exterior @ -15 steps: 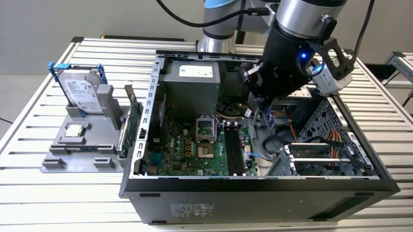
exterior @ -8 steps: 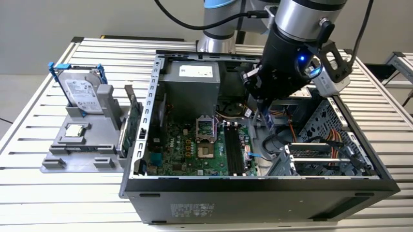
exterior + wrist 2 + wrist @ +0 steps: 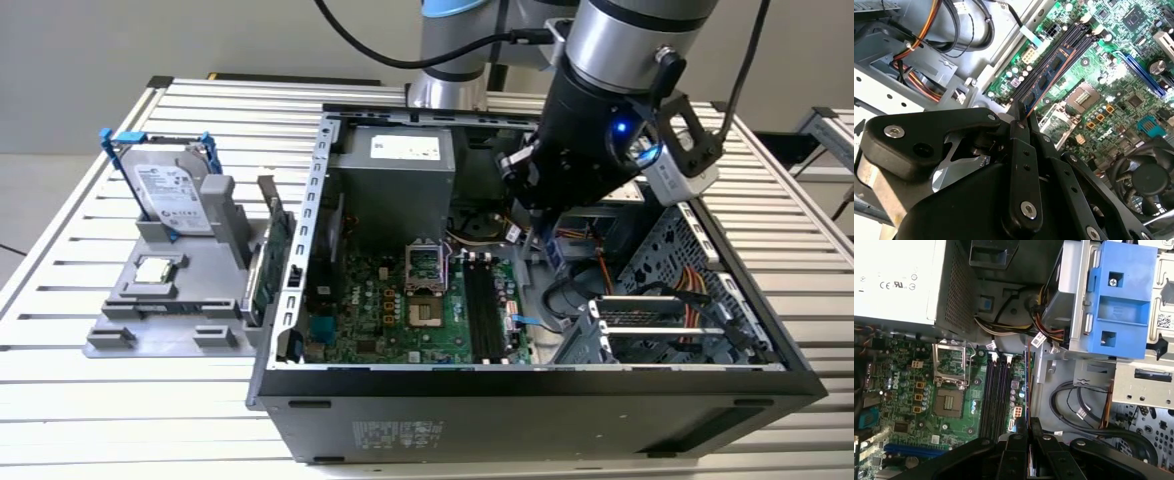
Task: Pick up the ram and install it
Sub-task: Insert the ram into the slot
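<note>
The ram [image 3: 1049, 80], a narrow dark blue stick with black chips, is pinched near its middle by my gripper [image 3: 1021, 117], which is shut on it. It hangs above the motherboard [image 3: 400, 310], over the side of the black memory slots [image 3: 483, 310] nearest the drive cage, and does not touch them. In the first wrist view the ram [image 3: 1027, 385] shows edge-on as a thin line beside the slots [image 3: 996, 395], rising from my gripper [image 3: 1027, 427]. In the exterior view my gripper [image 3: 534, 235] is inside the open case with the ram [image 3: 542, 248] below it.
The case walls [image 3: 314, 200] ring the board. A grey power supply [image 3: 394, 170], the processor socket [image 3: 424, 265], a blue drive cage [image 3: 1119, 300] and loose cables [image 3: 667, 290] crowd the inside. Outside the case, on the exterior view's left, a grey fixture [image 3: 120, 335] holds a hard drive [image 3: 174, 195] and a green card [image 3: 274, 260].
</note>
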`<act>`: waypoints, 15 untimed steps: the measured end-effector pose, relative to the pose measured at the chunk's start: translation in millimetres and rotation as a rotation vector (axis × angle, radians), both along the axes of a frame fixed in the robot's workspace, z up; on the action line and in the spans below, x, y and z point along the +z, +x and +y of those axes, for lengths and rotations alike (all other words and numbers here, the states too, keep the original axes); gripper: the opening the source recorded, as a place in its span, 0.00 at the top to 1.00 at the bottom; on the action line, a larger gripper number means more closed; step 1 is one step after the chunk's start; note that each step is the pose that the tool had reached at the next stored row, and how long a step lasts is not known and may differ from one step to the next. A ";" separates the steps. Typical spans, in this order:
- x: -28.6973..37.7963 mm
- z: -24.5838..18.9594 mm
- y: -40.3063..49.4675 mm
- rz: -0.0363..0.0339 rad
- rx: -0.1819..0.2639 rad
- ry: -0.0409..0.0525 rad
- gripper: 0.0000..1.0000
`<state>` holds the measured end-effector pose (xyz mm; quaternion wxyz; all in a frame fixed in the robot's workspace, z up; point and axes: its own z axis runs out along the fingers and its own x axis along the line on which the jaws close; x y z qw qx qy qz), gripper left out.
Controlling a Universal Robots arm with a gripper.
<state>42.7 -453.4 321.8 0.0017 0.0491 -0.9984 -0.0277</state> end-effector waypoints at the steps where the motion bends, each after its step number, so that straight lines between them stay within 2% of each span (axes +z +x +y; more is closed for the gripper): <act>1: -0.5 0.0 -0.2 0.0000 -0.001 -0.0001 1.00; 10: -6.0 0.4 -2.9 0.0000 -0.023 0.0000 1.00; 15: -8.0 0.4 -3.0 0.0000 -0.051 -0.0002 1.00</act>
